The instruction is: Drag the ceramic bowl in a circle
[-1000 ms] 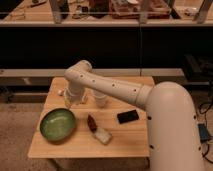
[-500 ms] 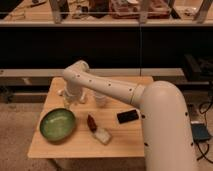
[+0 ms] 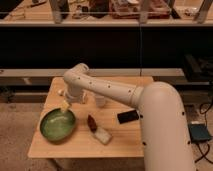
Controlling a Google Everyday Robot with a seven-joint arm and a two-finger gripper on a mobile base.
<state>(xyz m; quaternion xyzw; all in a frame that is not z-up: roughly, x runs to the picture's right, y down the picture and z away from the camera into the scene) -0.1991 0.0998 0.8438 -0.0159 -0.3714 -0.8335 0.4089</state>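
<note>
The ceramic bowl (image 3: 58, 125) is wide, shallow and glossy green with a darker rim. It sits on the front left part of the wooden table (image 3: 75, 147). My gripper (image 3: 65, 105) hangs down from the white arm (image 3: 105, 89), right at the bowl's far right rim. I cannot tell whether it touches the rim. The arm reaches in from the right and bends above the table's back left.
A white cup (image 3: 100, 100) stands near the table's middle. A dark red object (image 3: 92, 122), a white packet (image 3: 103, 135) and a black flat device (image 3: 128, 116) lie right of the bowl. A small white item (image 3: 59, 92) lies at the back left. Dark shelving stands behind the table.
My gripper has opened wider, while staying at the bowl's far rim. The bowl has not visibly moved.
</note>
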